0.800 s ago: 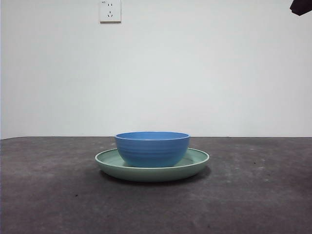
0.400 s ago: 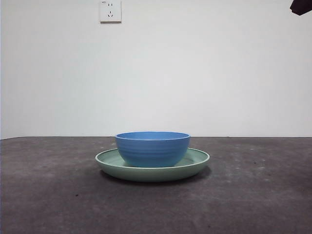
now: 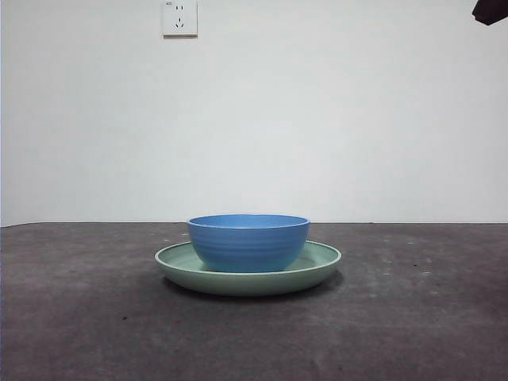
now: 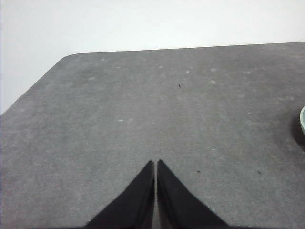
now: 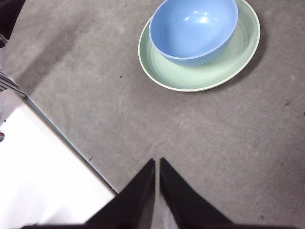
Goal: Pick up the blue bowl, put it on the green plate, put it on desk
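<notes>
Round, glossy medium-blue bowl (image 3: 248, 242) with faint horizontal ridges on its outer wall, sitting upright inside the wide, shallow, pale sage-green plate (image 3: 317, 268) with a low upturned rim; bowl empty, narrower than the plate, set off-centre toward one side of it in the right wrist view (image 5: 193, 29), its base touching the plate's floor (image 5: 224, 67); plate resting flat on the dark grey-brown, matte, scuffed counter (image 3: 413, 317), roughly at the middle of the front view, a soft shadow beneath its rim.

Right pincer (image 5: 157, 164) hanging above bare counter (image 5: 228, 143), well apart from plate and bowl — both black jaws pressed together to a thin slit, gripping nothing; a pale surface and a dark edge showing off the counter's side in that view.

Left pincer (image 4: 156, 167) likewise closed, jaws tip to tip with only a hairline between, empty, over bare counter (image 4: 143, 105); just a sliver of the green plate's rim (image 4: 302, 119) visible at the far side of that view.

In the front view, only a black tip of an arm (image 3: 490, 11) at the top corner; plain white wall (image 3: 317, 119) behind the counter, a white wall socket (image 3: 179, 17) high on it — above and to one side of the bowl.
</notes>
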Tool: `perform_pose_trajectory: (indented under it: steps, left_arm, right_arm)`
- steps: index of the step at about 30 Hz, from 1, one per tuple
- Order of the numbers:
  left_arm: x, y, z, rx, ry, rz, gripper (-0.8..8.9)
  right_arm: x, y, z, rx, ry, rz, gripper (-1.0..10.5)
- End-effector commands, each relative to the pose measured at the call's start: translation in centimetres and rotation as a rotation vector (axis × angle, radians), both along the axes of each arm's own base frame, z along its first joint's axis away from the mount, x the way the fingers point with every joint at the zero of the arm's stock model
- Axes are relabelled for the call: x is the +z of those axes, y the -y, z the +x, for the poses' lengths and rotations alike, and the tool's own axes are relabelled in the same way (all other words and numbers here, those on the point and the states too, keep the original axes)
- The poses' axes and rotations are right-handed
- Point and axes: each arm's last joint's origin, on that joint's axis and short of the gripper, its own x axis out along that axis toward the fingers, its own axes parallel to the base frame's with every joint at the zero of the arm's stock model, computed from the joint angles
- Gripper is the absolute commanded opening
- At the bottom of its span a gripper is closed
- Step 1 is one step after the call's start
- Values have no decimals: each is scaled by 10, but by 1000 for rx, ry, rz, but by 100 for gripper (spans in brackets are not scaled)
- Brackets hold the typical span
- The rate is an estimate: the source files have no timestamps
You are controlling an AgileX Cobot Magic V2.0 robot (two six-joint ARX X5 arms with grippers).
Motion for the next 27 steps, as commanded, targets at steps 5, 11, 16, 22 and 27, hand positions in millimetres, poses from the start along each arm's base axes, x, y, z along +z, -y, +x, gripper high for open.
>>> perform_pose_trajectory:
  steps: [5,11,16,22,27]
  left_arm:
    - [-7,0,1,7,-25,-6,10]
    - [-7,0,1,7,-25,-6,10]
    - [-7,0,1,7,-25,-6,10]
    - [-7,0,1,7,-24,-6,10]
    - [-7,0,1,6,-24,-6,10]
  right_arm:
    - [2,-1,1,17,19,0,9]
    - [2,-1,0,18,18,-1,9]
    - [14,16,-3,-82,220,-6,9]
    - [23,47,-14,-345,515,53,9]
    - [1,61,-22,-505,694,38,8]
